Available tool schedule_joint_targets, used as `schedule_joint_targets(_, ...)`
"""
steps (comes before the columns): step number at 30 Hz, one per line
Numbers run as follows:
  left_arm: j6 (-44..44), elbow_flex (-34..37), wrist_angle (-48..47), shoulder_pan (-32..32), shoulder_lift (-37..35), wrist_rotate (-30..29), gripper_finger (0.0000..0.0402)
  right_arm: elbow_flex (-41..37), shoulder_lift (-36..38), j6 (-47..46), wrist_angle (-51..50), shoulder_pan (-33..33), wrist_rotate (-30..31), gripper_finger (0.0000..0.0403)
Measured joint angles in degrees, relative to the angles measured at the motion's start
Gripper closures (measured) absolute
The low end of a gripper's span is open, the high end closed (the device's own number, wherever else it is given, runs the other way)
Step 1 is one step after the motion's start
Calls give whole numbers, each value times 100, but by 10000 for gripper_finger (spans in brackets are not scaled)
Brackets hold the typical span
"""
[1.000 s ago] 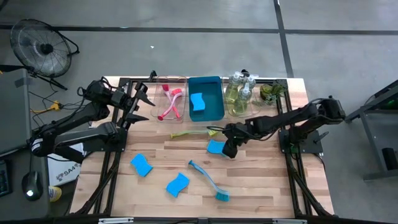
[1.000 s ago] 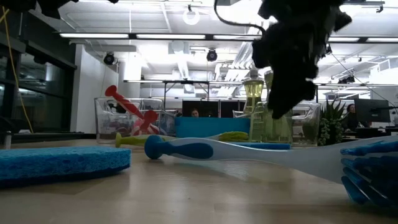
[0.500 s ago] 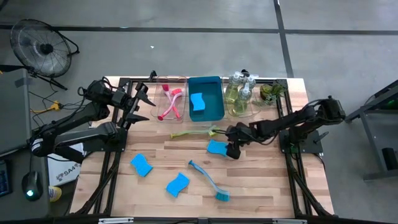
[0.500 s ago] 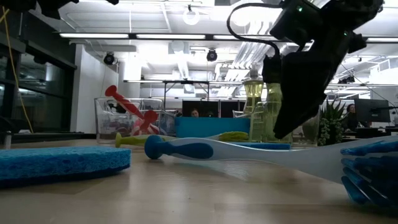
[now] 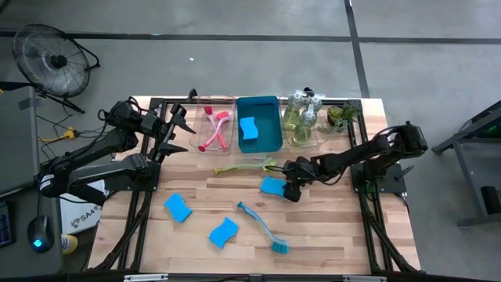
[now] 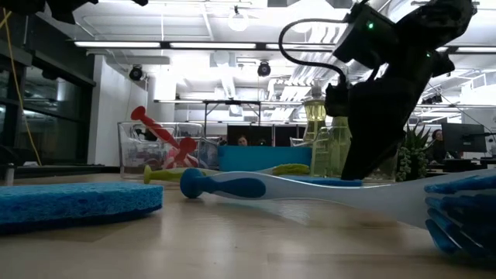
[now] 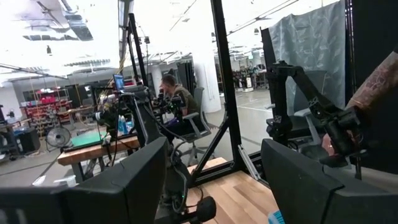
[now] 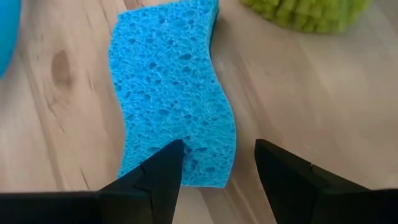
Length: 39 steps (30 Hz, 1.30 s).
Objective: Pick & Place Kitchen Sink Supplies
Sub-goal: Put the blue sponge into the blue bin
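Observation:
A bright blue wavy-edged sponge (image 5: 272, 186) (image 8: 174, 87) lies flat on the wood at the table's middle. My right gripper (image 5: 291, 189) (image 8: 217, 155) is low over the sponge's right end and open. One finger (image 8: 165, 165) is over the sponge; the other (image 8: 280, 171) is over bare wood beside it. In the low view the right gripper (image 6: 355, 172) reaches down to table height. My left gripper (image 5: 177, 130) (image 7: 214, 180) waits open at the table's far left. My right gripper comes at the sponge slanting down from the table's right. One fingertip (image 8: 173, 148) stands over the sponge's near end (image 8: 199, 162). Whether it touches the sponge, I cannot tell.
Two more sponges (image 5: 178, 207) (image 5: 223, 232) and a teal brush (image 5: 262, 225) lie nearer. A yellow-green brush (image 5: 244, 166) lies just beyond the sponge. At the far edge stand a clear tray with pink brushes (image 5: 215, 129), a blue bin (image 5: 270, 139) and pump bottles (image 5: 301, 117).
My right gripper has come down from above the table to the sponge's right end. The sponge has stayed where it was.

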<state>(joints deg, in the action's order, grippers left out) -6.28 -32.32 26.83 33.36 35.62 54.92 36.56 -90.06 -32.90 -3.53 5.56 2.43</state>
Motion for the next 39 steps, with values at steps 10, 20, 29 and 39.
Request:
schedule_joint_targets(10,0,0,-202,0,0,2,147,24,-243,-312,226,27,-89,241)
schedule_joint_targets(20,2,0,-312,0,-1,7,147,9,-260,-584,241,85,-212,362)
schedule_joint_targets(29,0,0,-306,0,-1,2,147,0,-260,-949,475,90,-259,400)
schedule_joint_targets(39,-64,0,-317,0,18,-282,147,523,-186,-714,479,90,247,402)
